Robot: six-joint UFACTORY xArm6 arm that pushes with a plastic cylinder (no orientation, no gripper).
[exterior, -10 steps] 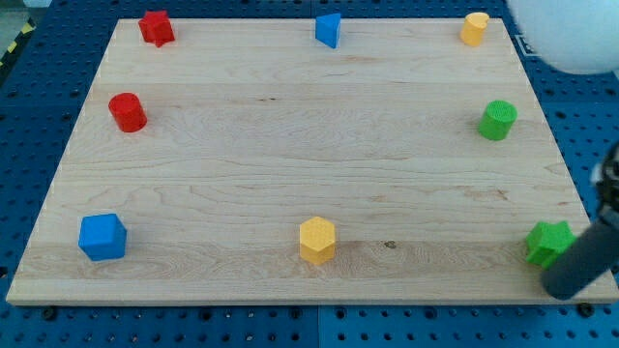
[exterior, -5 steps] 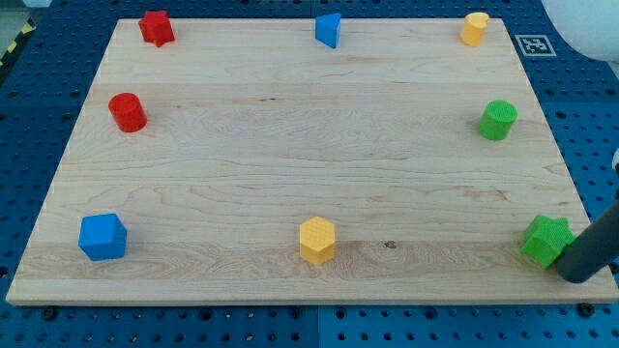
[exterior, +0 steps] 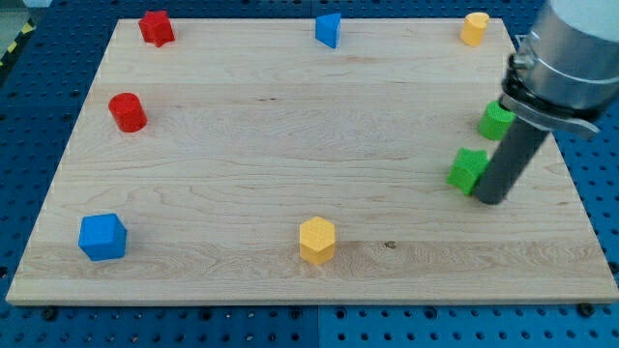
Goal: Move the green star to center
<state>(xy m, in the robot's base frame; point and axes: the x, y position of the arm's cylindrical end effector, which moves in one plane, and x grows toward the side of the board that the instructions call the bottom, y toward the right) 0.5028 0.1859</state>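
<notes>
The green star lies on the wooden board right of the middle. My tip stands right beside it, at its right and slightly below, touching or nearly touching it. The dark rod rises up and to the right from there and covers part of the green cylinder.
A red star, a blue triangular block and a yellow cylinder line the view's top. A red cylinder is at the left. A blue cube and a yellow hexagonal block sit near the bottom.
The green star has slid from the board's bottom right corner up and to the left. My tip has moved with it, up and left.
</notes>
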